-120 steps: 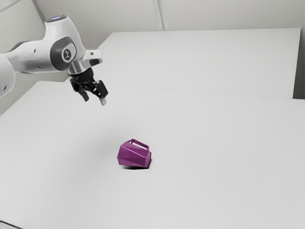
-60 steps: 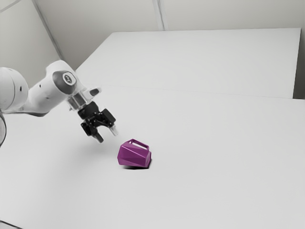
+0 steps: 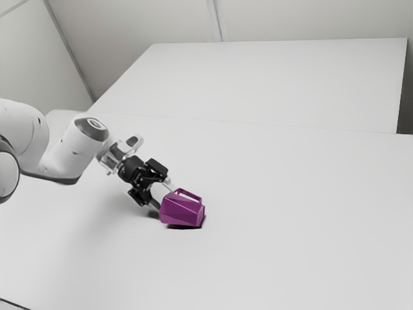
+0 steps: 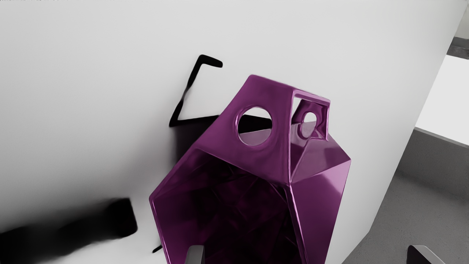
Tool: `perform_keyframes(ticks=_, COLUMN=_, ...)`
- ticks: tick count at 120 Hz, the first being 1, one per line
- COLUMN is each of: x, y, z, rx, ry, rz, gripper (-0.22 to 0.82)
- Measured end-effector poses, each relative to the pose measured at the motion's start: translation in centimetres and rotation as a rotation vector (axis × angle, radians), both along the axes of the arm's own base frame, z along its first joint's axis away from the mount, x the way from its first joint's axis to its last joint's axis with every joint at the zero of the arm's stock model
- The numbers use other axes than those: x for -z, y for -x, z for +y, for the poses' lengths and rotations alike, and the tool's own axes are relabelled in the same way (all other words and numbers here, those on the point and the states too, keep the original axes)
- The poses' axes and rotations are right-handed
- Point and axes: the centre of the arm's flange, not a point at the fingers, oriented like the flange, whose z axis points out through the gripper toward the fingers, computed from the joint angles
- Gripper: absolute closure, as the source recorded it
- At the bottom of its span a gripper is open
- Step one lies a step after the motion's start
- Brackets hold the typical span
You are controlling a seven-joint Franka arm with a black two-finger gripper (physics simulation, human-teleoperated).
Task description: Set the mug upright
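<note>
Purple mug [image 3: 182, 210] is seen lying on its side on the table [image 3: 290, 194], not upright. Its mouth [image 4: 234, 205] is turned toward the gripper [image 3: 162, 196], its base toward the exterior view's right, and its handle [image 3: 190, 193] is carried on top. The gripper's fingers [image 4: 195, 255] are held wide apart and nothing is clamped; one is seen across the mouth, the other out past the side wall [image 4: 322, 205]. Whether the first is inside the mouth or just short of it cannot be told.

Handling, judged by looks: body likely rigid, probably light to moderate, no give expected under a squeeze. Surface is glossy and faceted – some slip should be expected if only an edge is pinched. Material can't be confirmed, so fragility is left open; moderate force is advised.

Grip: the side wall near the rim [image 4: 296, 216] looks like the best bet, with one finger put inside the mouth and one outside, pads laid flat on a facet. The handle could be taken instead, but it is thin and pierced by holes, so twisting would be risked. With a rim hold, the base should be swung down and the mouth up – slowly, since the weight is hung off one end and the mug could be pivoted between the pads.
</note>
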Motion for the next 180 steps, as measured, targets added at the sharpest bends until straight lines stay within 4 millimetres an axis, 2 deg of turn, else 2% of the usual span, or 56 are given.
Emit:
perform_keyframes(ticks=14, x=0.3, y=-0.2, z=-0.4, rx=-0.016, ry=0.023, rz=-0.007, gripper=0.03)
perform_keyframes(ticks=28, x=0.3, y=-0.3, z=-0.6, rx=-0.026, ry=0.034, rz=-0.015, gripper=0.11)
perform_keyframes(ticks=80, x=0.8, y=-0.3, z=-1.1, rx=-0.061, ry=0.052, rz=-0.013, gripper=0.60)
perform_keyframes(ticks=92, x=0.8, y=-0.3, z=-1.2, rx=-0.064, ry=0.053, rz=-0.015, gripper=0.67)
perform_keyframes(ticks=131, x=-0.6, y=-0.1, z=-1.5, rx=-0.071, ry=0.073, rz=-0.040, gripper=0.76)
perform_keyframes(ticks=158, x=-2.3, y=0.1, z=-1.5, rx=-0.073, ry=0.072, rz=-0.070, gripper=0.78)
perform_keyframes(ticks=180, x=-6.6, y=-0.6, z=-2.4, rx=-0.054, ry=-0.005, rz=-0.161, gripper=0.78)
